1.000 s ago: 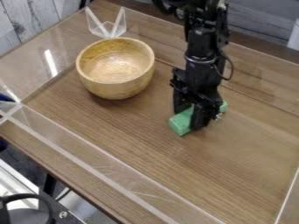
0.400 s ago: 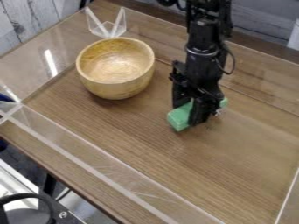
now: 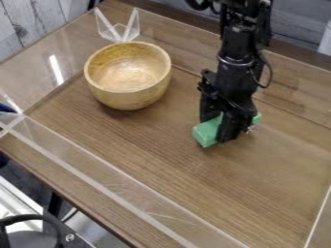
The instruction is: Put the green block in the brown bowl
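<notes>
You won't find any brand names, labels or writing to read anywhere in this shot, so that part's quick. Counting things, left to right: one bowl, one block, one arm.

Over on the left you've got the brown bowl (image 3: 128, 76), round, wooden, pale inside, sitting upright on the wooden table (image 3: 130, 155). Nothing inside it that you can see. Just behind it there's a clear pointy plastic thing (image 3: 116, 26) (can't tell what it actually is). A clear plastic wall (image 3: 77, 160) runs along the near edge of the table.

Moving right, well apart from the bowl, your gripper (image 3: 225, 131) points straight down off the black arm (image 3: 241, 44), and its fingers are clamped together on the green block (image 3: 211, 132). The block sticks out at the lower left of the fingers, tilted a bit. Whether it's touching the table or just above it, you can't really tell from this angle. So the block's in the gripper, right of the bowl, not in it yet.
</notes>
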Robot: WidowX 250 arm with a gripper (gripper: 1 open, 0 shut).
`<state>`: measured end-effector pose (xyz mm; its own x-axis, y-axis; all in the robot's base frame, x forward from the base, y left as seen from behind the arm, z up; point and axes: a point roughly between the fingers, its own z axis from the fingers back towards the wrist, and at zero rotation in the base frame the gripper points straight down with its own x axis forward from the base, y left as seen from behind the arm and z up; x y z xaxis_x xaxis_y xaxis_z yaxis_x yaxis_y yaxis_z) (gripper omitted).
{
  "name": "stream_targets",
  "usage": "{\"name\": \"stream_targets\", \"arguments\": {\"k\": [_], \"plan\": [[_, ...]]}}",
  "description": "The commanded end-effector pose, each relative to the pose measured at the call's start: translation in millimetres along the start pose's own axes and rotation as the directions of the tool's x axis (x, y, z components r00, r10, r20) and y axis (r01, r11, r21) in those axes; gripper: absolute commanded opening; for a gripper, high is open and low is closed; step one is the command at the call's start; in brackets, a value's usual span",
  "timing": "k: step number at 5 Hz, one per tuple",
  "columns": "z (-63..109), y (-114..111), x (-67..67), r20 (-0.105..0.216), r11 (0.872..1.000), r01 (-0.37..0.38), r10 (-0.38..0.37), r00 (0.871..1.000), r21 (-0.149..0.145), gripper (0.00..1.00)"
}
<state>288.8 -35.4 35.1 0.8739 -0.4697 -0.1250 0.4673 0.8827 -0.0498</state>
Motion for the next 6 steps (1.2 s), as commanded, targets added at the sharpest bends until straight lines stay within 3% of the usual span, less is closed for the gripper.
{"name": "stream_targets", "arguments": {"k": [1, 2, 3, 4, 5, 6], "plan": [[43.1, 8.3, 5.7, 0.060, 0.997, 0.002, -0.007, 0.998, 0.076, 0.00], [77.3, 12.7, -3.5, 0.141, 0.981, -0.135, 0.115, 0.983, 0.141, 0.00], [99.1, 32.6, -11.5, 0.190, 0.944, -0.275, 0.240, 0.952, 0.185, 0.00], [111.2, 60.1, -29.6, 0.205, 0.906, -0.382, 0.345, 0.916, 0.183, 0.00], [115.2, 100.3, -49.6, 0.211, 0.856, -0.485, 0.448, 0.869, 0.177, 0.00], [106.1, 136.6, -63.6, 0.227, 0.838, -0.511, 0.469, 0.853, 0.192, 0.00]]}}
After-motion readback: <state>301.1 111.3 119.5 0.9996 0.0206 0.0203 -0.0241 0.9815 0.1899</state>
